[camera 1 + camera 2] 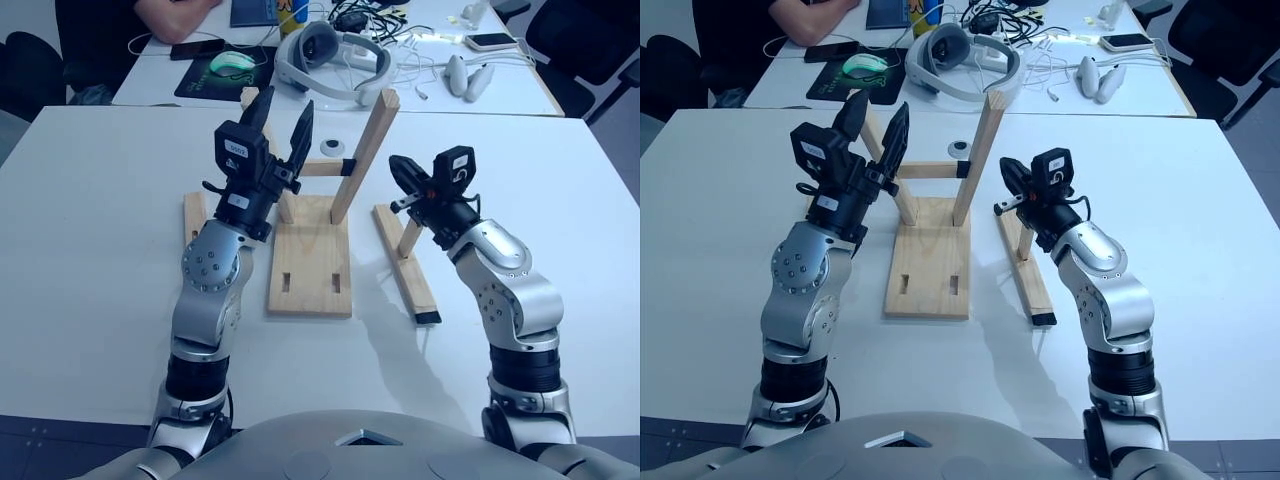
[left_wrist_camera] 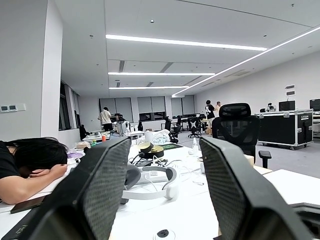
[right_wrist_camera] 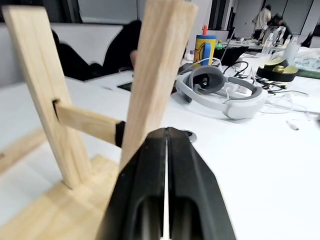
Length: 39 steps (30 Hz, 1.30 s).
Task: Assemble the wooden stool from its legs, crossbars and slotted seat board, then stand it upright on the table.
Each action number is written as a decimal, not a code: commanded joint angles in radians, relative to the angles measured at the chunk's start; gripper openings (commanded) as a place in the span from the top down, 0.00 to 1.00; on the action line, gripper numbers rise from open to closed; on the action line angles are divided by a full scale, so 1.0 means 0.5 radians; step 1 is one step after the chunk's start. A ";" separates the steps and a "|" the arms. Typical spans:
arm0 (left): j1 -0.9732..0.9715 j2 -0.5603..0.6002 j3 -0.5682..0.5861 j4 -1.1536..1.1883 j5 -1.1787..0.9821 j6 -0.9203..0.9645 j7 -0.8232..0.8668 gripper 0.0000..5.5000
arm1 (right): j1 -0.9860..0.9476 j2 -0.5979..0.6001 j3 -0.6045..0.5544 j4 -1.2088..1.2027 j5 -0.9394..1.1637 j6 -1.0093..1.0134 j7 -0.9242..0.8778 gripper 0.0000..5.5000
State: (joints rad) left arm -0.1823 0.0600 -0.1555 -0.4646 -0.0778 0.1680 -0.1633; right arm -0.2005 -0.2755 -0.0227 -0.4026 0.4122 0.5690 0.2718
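Observation:
The slotted seat board (image 1: 310, 285) lies flat mid-table. Two legs stand slanted in its far end, joined by a crossbar (image 1: 322, 168). Another leg piece (image 1: 412, 280) lies flat to the right of the board, with a short piece standing up from it. A further wooden piece (image 1: 193, 213) lies to the board's left. My left gripper (image 1: 280, 125) is open, raised above the board's left side, holding nothing. My right gripper (image 1: 400, 172) is shut and empty, just right of the right-hand leg, pointing at it.
On the table behind lie a white headset (image 1: 330, 55), a green mouse (image 1: 232, 63), a phone (image 1: 490, 41), two white controllers (image 1: 468, 75) and cables. A small round black-and-white object (image 1: 331, 148) sits behind the legs. The table's left, right and near parts are bare.

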 commanded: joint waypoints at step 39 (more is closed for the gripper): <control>0.076 0.015 0.019 -0.046 0.014 0.037 0.013 0.54 | -0.476 -0.053 -0.146 -0.333 0.006 -0.230 -0.073 1.00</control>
State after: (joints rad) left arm -0.1442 0.0665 -0.1503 -0.4840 -0.0758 0.1803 -0.1609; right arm -0.4874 -0.2930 -0.1200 -0.5774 0.4389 0.4808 0.2096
